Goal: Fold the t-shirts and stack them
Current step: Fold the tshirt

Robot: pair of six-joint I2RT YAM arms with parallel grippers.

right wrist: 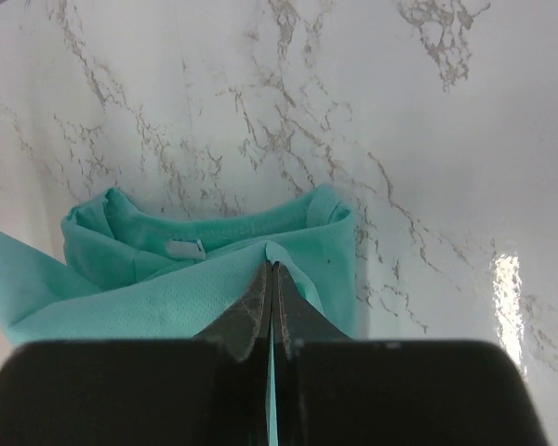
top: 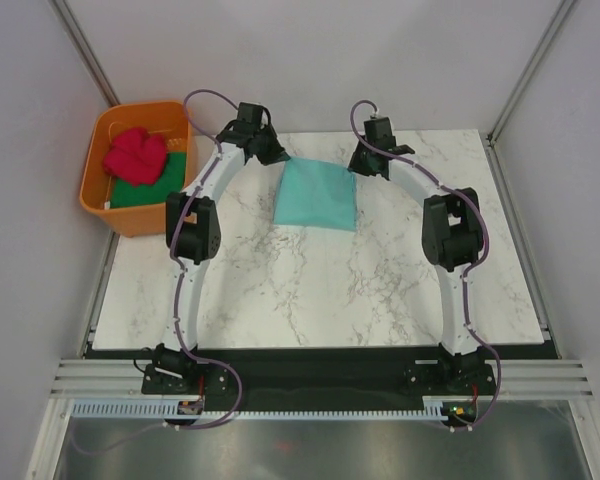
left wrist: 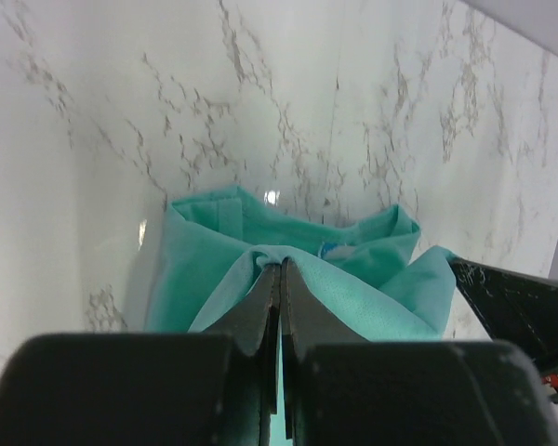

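Teal cloth fills both my wrist views: the teal t-shirt (top: 317,195) lies folded into a rough rectangle on the marble worktop (top: 310,290), close to its far edge and about midway between the left and right edges. My left tool (left wrist: 279,269) sits at the shirt's far left corner, clenched tight, with a small ridge of the teal fabric pinched at its tips. My right tool (right wrist: 271,269) sits at the far right corner, likewise clamped, with a fold of the same shirt nipped between its tips just below the collar band. From above, the shirt's near half lies flat on the worktop. The pinkish-red t-shirt (top: 137,152) lies bunched on top of the dark green t-shirt (top: 150,190) inside the orange tub (top: 110,205), just beside the worktop's far left corner, well apart from both tools.
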